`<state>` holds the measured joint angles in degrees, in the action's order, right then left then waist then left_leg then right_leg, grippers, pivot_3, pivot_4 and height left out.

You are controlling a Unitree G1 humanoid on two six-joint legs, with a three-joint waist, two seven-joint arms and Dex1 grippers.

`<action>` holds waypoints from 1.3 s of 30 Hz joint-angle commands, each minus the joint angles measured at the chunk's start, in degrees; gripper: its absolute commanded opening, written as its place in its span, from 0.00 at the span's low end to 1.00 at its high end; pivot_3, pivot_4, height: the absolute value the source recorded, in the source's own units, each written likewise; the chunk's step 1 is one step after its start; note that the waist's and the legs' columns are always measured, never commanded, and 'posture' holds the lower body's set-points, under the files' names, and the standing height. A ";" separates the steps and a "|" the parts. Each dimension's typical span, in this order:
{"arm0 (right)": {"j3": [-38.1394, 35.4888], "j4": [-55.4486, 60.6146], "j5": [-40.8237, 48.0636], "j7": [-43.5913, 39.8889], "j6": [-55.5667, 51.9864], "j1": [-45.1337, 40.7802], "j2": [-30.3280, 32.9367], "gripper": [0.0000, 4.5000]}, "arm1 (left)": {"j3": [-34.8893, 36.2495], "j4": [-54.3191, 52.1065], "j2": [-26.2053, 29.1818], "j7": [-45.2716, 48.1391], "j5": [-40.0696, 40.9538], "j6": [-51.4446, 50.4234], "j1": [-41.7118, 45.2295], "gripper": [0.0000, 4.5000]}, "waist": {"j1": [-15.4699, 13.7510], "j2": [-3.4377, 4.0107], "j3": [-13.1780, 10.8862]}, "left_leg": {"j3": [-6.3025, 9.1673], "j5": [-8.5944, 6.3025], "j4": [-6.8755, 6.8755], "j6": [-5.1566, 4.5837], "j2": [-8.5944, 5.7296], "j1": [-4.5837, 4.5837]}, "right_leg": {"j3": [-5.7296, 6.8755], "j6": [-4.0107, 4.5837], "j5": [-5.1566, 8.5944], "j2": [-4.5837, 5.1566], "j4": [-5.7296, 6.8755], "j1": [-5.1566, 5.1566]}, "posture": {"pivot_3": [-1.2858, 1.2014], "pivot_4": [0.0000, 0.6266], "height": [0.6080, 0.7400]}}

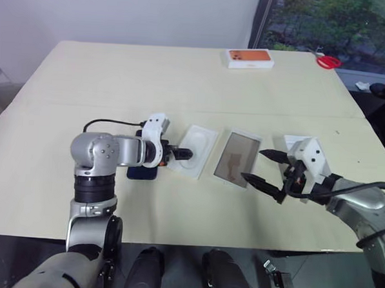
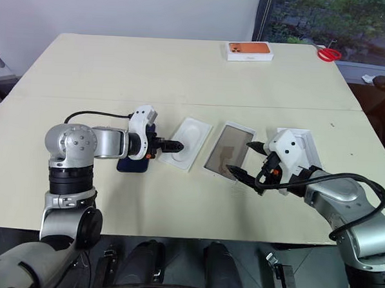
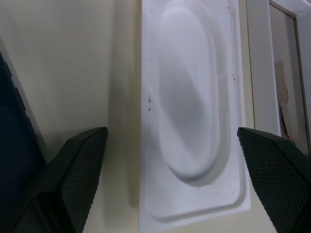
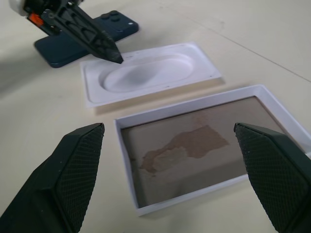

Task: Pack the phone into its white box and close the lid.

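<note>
Plainly, the left gripper (image 2: 174,145) has its fingers spread wide and empty over the white insert (image 2: 187,144); the phone (image 4: 85,40) lies flat on the table (image 2: 183,79) just beside that insert, partly under the left wrist. Likewise the right gripper (image 2: 246,162) holds its fingers wide and empty at the near end of the white box (image 2: 228,152), which sits open beside the insert; the lid (image 2: 303,142) lies behind the right hand; a white box with orange picture (image 2: 249,51) rests at the far edge, near red scissors (image 2: 328,54).
</note>
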<state>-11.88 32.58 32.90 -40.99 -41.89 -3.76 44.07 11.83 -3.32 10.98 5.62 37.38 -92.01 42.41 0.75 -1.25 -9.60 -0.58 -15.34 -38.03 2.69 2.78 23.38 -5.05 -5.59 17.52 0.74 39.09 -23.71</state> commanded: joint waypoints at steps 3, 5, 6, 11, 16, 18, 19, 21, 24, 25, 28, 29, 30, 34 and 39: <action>-1.84 2.81 0.82 0.61 0.64 0.29 0.42 1.00 | 0.02 1.78 -0.67 -0.23 2.81 -0.49 1.26 0.81 | -0.08 0.00 0.00 | 0.10 0.00 -0.01 0.00 -0.04 0.00 | 0.10 0.00 0.00 0.04 -0.04 0.07 | 0.52 0.24 0.94; -1.60 2.83 0.56 0.68 0.77 0.35 0.41 1.00 | 0.07 2.24 -0.36 -0.28 3.42 -0.49 1.52 0.59 | -0.06 0.00 0.00 | 0.19 0.00 -0.02 0.01 -0.04 0.01 | 0.19 0.00 0.00 0.05 -0.07 0.11 | 0.52 0.24 0.94; -1.46 2.77 0.44 0.73 0.82 0.35 0.37 1.00 | 0.18 2.44 -0.07 -0.38 3.48 -0.49 1.59 0.47 | -0.04 0.00 0.00 | 0.24 0.00 -0.03 0.01 -0.04 0.01 | 0.23 0.00 0.00 0.05 -0.08 0.12 | 0.52 0.24 0.94; -0.76 2.46 0.20 0.77 1.05 0.12 0.25 1.00 | 2.39 2.69 0.49 -1.36 3.29 -0.49 1.95 0.01 | -0.01 0.00 0.00 | 0.30 0.01 -0.03 0.02 -0.05 0.02 | 0.27 0.00 0.00 0.05 -0.08 0.14 | 0.52 0.24 0.94; -0.23 1.92 0.11 0.55 1.22 -0.48 0.28 1.00 | 8.83 3.10 0.38 -3.19 2.85 -0.49 3.99 0.01 | 0.02 0.00 0.00 | 0.36 0.01 -0.03 0.02 -0.05 0.01 | 0.32 0.00 0.00 0.05 -0.08 0.16 | 0.52 0.24 0.94; -0.11 1.60 0.01 0.38 1.34 -0.73 0.38 1.00 | 13.45 2.95 -0.61 -3.18 3.80 -0.49 5.50 0.01 | -0.01 0.00 0.00 | 0.37 0.01 -0.03 0.02 -0.05 0.02 | 0.35 0.00 0.00 0.05 -0.08 0.16 | 0.52 0.24 0.94; -0.08 1.48 -0.05 0.33 1.38 -0.83 0.41 1.00 | 15.37 3.30 -1.11 -3.45 4.89 -0.49 6.07 0.01 | -0.01 0.00 0.00 | 0.37 0.01 -0.03 0.02 -0.05 0.02 | 0.35 0.00 0.00 0.06 -0.09 0.16 | 0.52 0.24 0.94; -0.06 1.23 -0.21 0.21 1.52 -0.99 0.48 1.00 | 17.05 3.73 -1.61 -3.65 6.73 -0.49 6.58 0.01 | -0.05 0.00 0.00 | 0.37 0.01 -0.03 0.02 -0.06 0.03 | 0.36 0.00 0.00 0.06 -0.11 0.18 | 0.52 0.24 0.94; -0.82 -0.27 -1.14 -0.16 2.23 -1.34 1.22 1.00 | 16.90 3.80 -2.89 -3.97 11.67 -0.49 7.67 0.01 | -0.20 -0.01 -0.01 | 0.42 0.02 -0.03 0.05 -0.08 0.03 | 0.42 0.00 0.00 0.10 -0.14 0.23 | 0.52 0.24 0.94; -1.11 -0.73 -1.40 -0.23 2.49 -1.45 1.42 1.00 | 16.34 3.86 -3.40 -4.31 13.30 -0.49 7.94 0.01 | -0.22 -0.01 -0.01 | 0.44 0.04 -0.04 0.07 -0.09 0.03 | 0.45 0.00 0.00 0.13 -0.14 0.25 | 0.52 0.24 0.94; -2.42 -3.23 -2.50 0.22 3.22 -2.25 2.03 1.00 | 11.63 3.96 -6.98 -6.76 17.35 -0.49 8.29 0.01 | -0.34 -0.03 -0.02 | 0.49 0.04 -0.04 0.08 -0.12 0.05 | 0.48 0.00 0.01 0.16 -0.16 0.26 | 0.52 0.24 0.94; -2.57 -3.66 -2.66 0.25 3.35 -2.32 2.16 1.00 | 10.67 4.06 -7.51 -7.57 18.17 -0.49 8.22 0.01 | -0.32 -0.03 -0.02 | 0.51 0.04 -0.04 0.08 -0.13 0.05 | 0.49 -0.01 0.01 0.17 -0.17 0.28 | 0.52 0.24 0.94; -2.74 -4.11 -3.09 0.05 3.72 -2.10 2.53 1.00 | 9.14 4.64 -8.86 -8.77 18.26 -0.49 8.24 0.01 | -0.19 -0.03 -0.02 | 0.51 0.04 -0.04 0.08 -0.15 0.04 | 0.48 -0.01 0.01 0.17 -0.17 0.29 | 0.52 0.24 0.94; -4.03 -4.54 -3.57 -0.41 4.53 -0.79 3.38 1.00 | 6.73 7.76 -14.00 -13.37 17.89 -0.49 9.07 0.01 | -0.12 -0.02 -0.01 | 0.54 0.04 -0.03 0.07 -0.15 0.03 | 0.48 -0.01 0.01 0.14 -0.17 0.28 | 0.52 0.24 0.94; -5.93 -3.63 -4.01 -0.11 4.88 1.82 3.52 1.00 | 6.54 10.32 -17.89 -18.26 16.96 -0.49 9.51 0.01 | -0.02 -0.02 -0.02 | 0.55 0.04 -0.02 0.07 -0.15 0.02 | 0.47 -0.01 0.01 0.11 -0.17 0.28 | 0.52 0.24 0.94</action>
<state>-15.76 27.08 29.32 -41.12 -38.31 -2.08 46.72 18.56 7.34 -6.35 -11.50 54.14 -92.02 50.34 0.73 -1.28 -9.62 -0.03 -15.30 -38.04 2.76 2.64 23.40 -4.58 -5.60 17.52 0.85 38.92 -23.43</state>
